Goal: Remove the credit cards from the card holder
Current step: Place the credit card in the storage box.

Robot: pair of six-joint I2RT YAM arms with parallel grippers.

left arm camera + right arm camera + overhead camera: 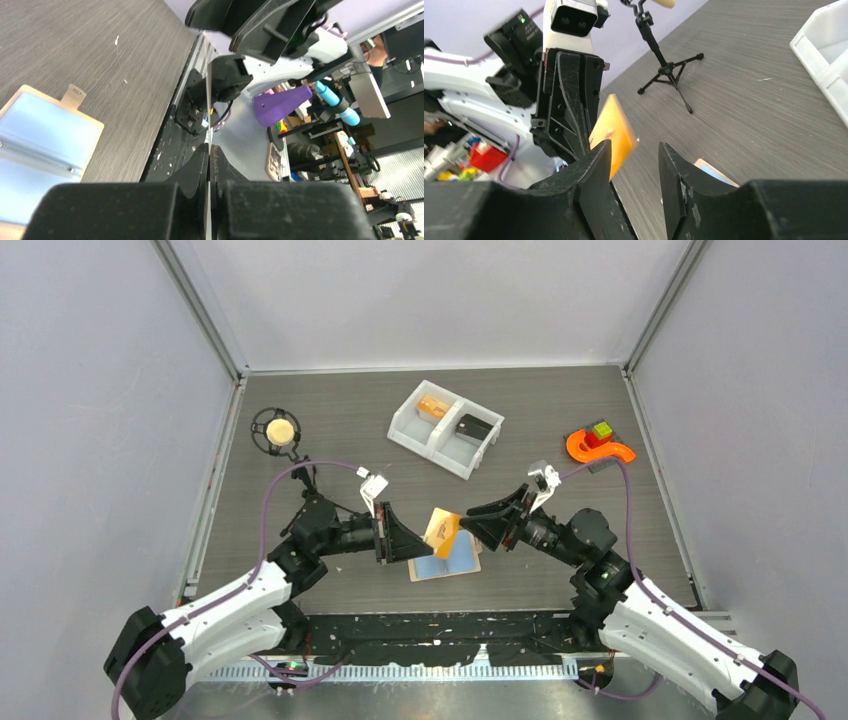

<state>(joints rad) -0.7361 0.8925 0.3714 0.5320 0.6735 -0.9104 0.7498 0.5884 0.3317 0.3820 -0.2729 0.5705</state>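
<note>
The beige card holder (447, 562) lies open on the table, light blue lining up; it also shows in the left wrist view (35, 135) and as a corner in the right wrist view (714, 172). My left gripper (424, 541) is shut on an orange-tan credit card (441, 531) and holds it above the holder; in the left wrist view the card (207, 107) is edge-on between the closed fingers. My right gripper (468, 521) is open just right of the card, with the card (613, 131) beyond its left finger. A dark card (472, 426) and an orange one (432, 406) lie in the bin.
A white two-compartment bin (445, 428) stands at the back centre. A small tripod with a round tan head (277, 431) stands at back left, also in the right wrist view (664, 70). An orange curved piece with small blocks (598, 446) sits at the right.
</note>
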